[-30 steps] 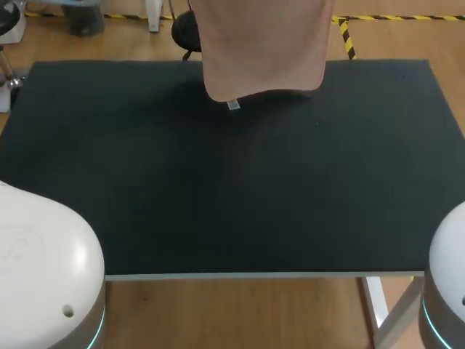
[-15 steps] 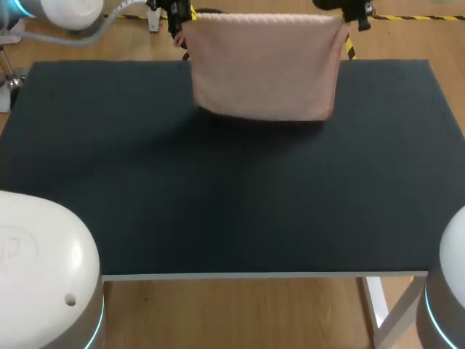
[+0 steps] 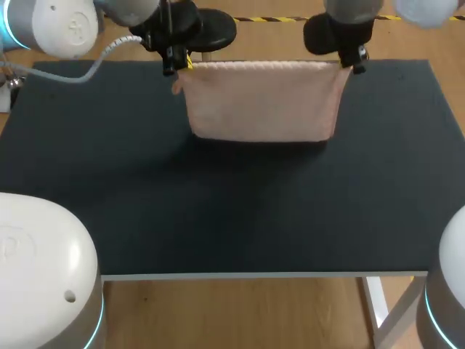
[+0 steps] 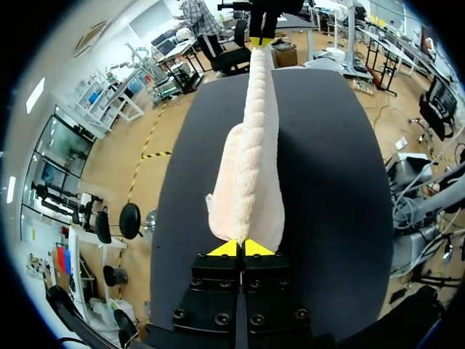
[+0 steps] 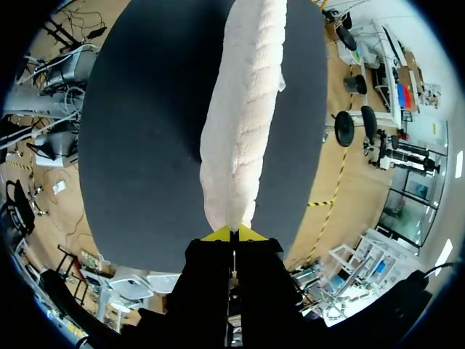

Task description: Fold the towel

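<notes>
My left arm (image 3: 69, 22) came in from the far left, my right arm (image 3: 349, 11) from the far right. Left gripper (image 3: 177, 64) and right gripper (image 3: 356, 61) were level, well apart, tips pinched on the towel (image 3: 261, 102) corners.

Wht arms (image 3: 51, 25), blk pincers (image 4: 237, 246), yel tips (image 4: 225, 249)

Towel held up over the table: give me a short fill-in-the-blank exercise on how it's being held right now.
1. The pale pink terry-cloth towel hangs stretched between ____ hands.
2. In the head view, the left hand is shut on the towel's top-____ corner.
3. The right hand pinches the towel's other top ____.
Missing words: two; left; corner.
</notes>
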{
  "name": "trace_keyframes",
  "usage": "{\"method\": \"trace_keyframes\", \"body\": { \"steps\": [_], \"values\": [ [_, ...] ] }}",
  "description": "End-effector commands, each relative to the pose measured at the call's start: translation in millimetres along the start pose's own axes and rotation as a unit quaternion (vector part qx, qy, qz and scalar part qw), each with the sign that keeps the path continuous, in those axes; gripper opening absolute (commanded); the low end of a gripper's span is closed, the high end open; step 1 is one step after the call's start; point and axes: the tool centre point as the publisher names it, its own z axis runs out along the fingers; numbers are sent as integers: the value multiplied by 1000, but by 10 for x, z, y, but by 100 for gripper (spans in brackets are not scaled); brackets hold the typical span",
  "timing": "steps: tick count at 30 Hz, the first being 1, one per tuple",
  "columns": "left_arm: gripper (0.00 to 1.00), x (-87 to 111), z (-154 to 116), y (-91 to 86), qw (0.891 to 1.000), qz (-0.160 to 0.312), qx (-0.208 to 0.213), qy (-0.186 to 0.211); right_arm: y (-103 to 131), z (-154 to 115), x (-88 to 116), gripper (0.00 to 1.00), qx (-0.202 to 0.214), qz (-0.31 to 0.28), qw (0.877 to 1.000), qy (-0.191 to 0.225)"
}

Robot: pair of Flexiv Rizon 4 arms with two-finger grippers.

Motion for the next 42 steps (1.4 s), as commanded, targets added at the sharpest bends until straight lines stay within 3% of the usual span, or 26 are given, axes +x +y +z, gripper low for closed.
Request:
{"method": "trace_keyframes", "body": {
  "steps": [1,5,11,17,25,36,37,38,39,42],
  "values": [
    [0,-115,429,-31,999,-12,-21,38,52,423,-31,0,1,11,999,44],
    [0,-142,722,77,996,-52,-31,71,66,751,-37,0,17,31,997,70],
    [0,-313,1143,201,991,-86,-59,87,127,1179,-217,0,31,37,994,101],
    [0,-400,1491,304,986,-103,-84,105,194,1537,-301,0,11,56,989,140],
    [0,-477,1749,348,984,-99,-102,110,214,1748,-354,0,13,66,988,142],
    [0,-627,1842,382,985,-99,-103,95,262,1844,-518,0,-3,41,993,109],
    [30,-631,1841,382,985,-99,-102,94,264,1833,-526,50,-3,40,993,110],
    [83,-634,1837,382,985,-99,-102,94,266,1823,-534,100,0,38,993,108],
    [100,-637,1834,383,986,-98,-102,94,269,1813,-542,100,-2,36,994,106],
    [100,-649,1789,380,986,-97,-97,92,258,1760,-564,100,-1,32,995,98]
  ]
}}
